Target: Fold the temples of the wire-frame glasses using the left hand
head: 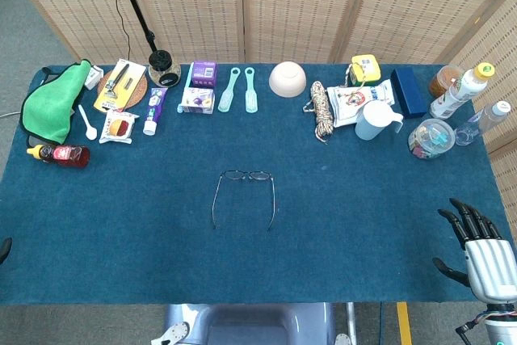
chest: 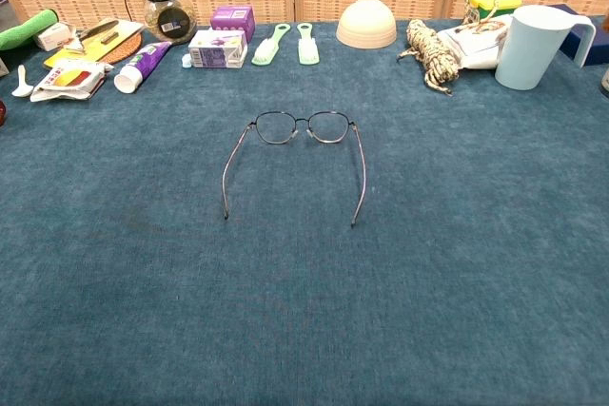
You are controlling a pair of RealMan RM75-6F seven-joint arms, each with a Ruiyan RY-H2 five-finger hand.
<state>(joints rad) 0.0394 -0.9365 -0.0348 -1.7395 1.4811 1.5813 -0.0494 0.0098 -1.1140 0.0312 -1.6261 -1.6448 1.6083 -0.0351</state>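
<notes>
Wire-frame glasses (head: 245,196) lie untouched, both temples unfolded, well left of the empty, spread-fingered right hand (head: 483,254); left hand barely seen, folding not begun.

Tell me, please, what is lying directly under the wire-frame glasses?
Only the blue table cloth lies under the wire-frame glasses. Both temples are open and rest on it. It shows through the lenses, so nothing is hidden there.

R robot hand (head: 487,258) low at near-right edge, fingers spread, holding nothing; L barely visible.
</notes>
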